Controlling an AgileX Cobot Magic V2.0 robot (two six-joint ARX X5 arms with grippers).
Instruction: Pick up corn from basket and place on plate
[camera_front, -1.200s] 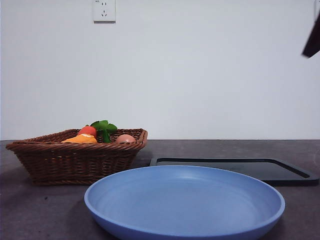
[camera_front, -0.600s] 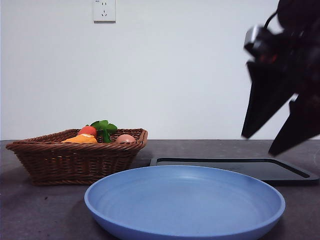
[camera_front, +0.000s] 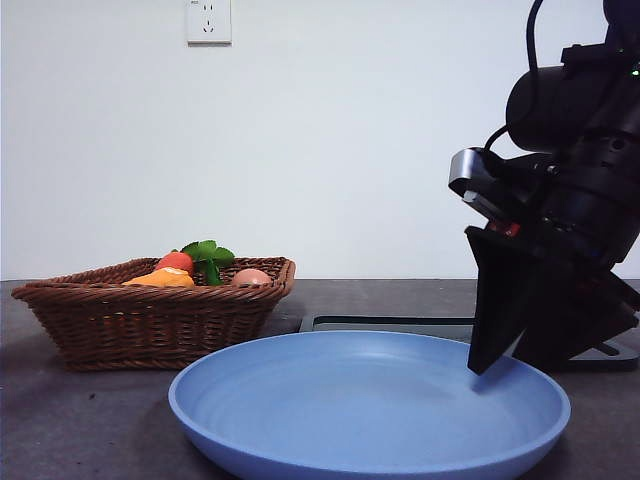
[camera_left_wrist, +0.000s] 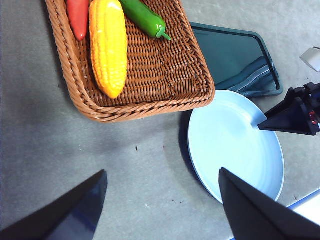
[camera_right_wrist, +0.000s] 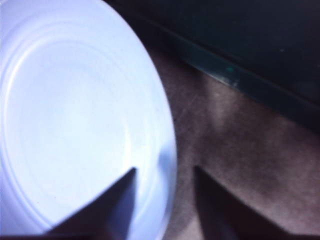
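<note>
A: Corn (camera_left_wrist: 108, 46) lying flat in the basket (camera_left_wrist: 165, 85), tapered end toward the near rim, beside a carrot (camera_left_wrist: 78, 17) and a green pepper (camera_left_wrist: 143, 17). Untouched; plate (camera_front: 370, 410) bare.

B: Right gripper (camera_front: 515, 345) low over the plate's far-right edge, jaws apart, one tip over the rim, the other over bare table toward the tray (camera_front: 560, 345). Holding nothing.

A: Left gripper (camera_left_wrist: 162, 200) high over the table (camera_left_wrist: 60, 150) on the near side of the basket, left of the plate, jaws wide apart, empty too.

B: Odd spot for the right one. Well apart from the corn. Probably straddling the rim.

A: Risk there: closing or dropping further and catching the rim, tipping or sliding the plate. Could shove it into the basket.

B: Or crossing to the basket and sweeping the plate along.

A: At the basket, other trouble. Carrot touching or just beside the corn, so a wide grasp might take both, or nudge the pepper.

B: Glossy cob, tapered. Gripping near the thin end likely to squirt it out. Better across the thick middle.

A: From the front, only an orange sliver of corn (camera_front: 160, 279) above the wicker, next to an egg (camera_front: 250, 277).
</note>
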